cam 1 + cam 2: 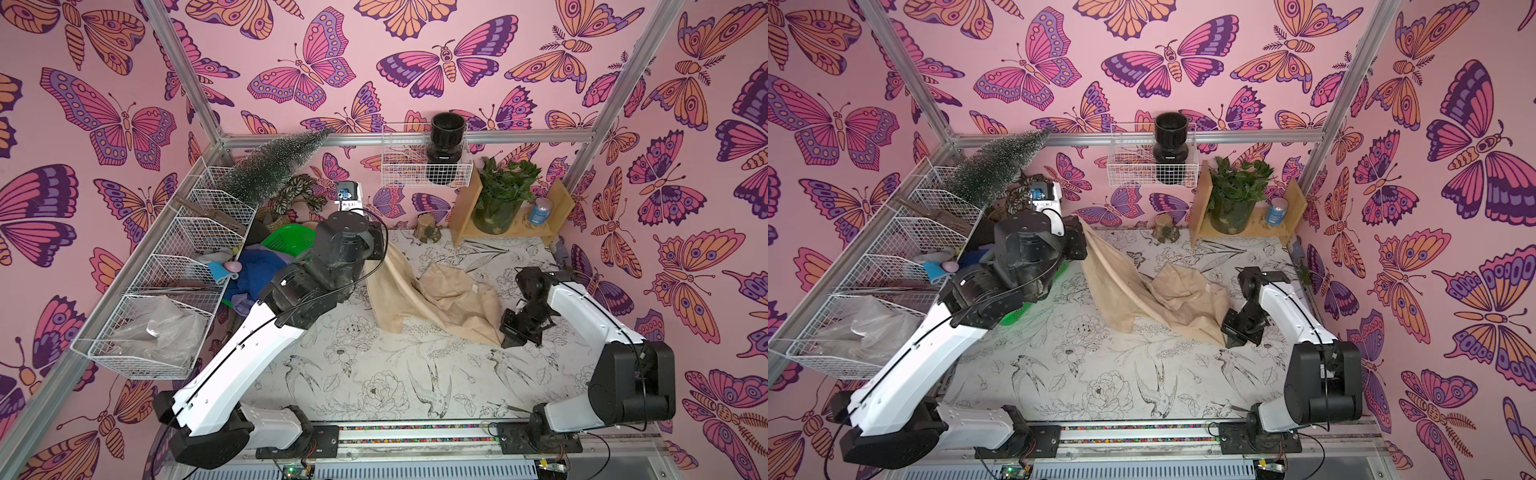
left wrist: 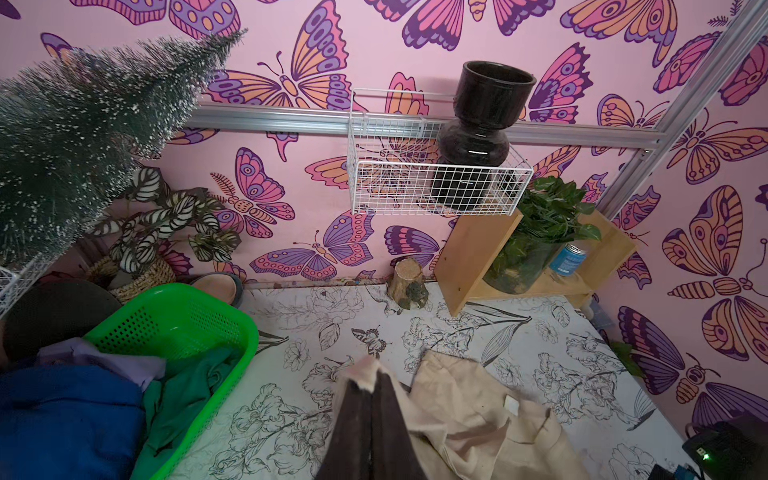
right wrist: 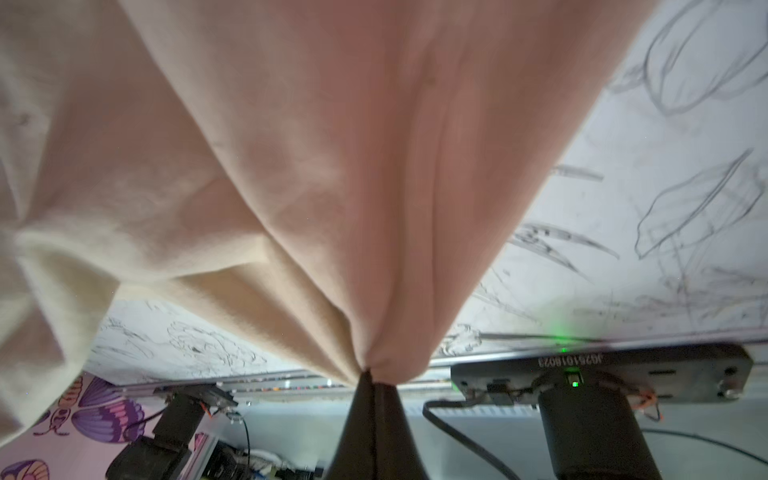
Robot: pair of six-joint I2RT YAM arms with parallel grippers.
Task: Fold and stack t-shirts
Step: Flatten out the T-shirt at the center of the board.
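Note:
A beige t-shirt (image 1: pixel 449 291) hangs stretched between my two grippers over the flower-printed table (image 1: pixel 353 374), its crumpled middle lying on the table. My left gripper (image 2: pixel 370 384) is shut on one corner, raised at the back left (image 1: pixel 1079 232). My right gripper (image 3: pixel 370 376) is shut on another corner, low at the right (image 1: pixel 508 340), and the cloth (image 3: pixel 332 166) fans out from its tips. A royal blue t-shirt (image 2: pixel 62 415), a lavender one (image 2: pixel 124 361) and a dark green one (image 2: pixel 187 386) lie heaped in the bright green basket (image 2: pixel 174 316) at the left.
White wire baskets (image 1: pixel 166 291) line the left wall beside a frosted toy tree (image 1: pixel 270 166). At the back stand a log stump (image 1: pixel 428 226) and a wooden shelf (image 1: pixel 461 208) holding a potted plant (image 1: pixel 505 195). A wall basket (image 1: pixel 407 166) carries a black vase (image 1: pixel 444 145).

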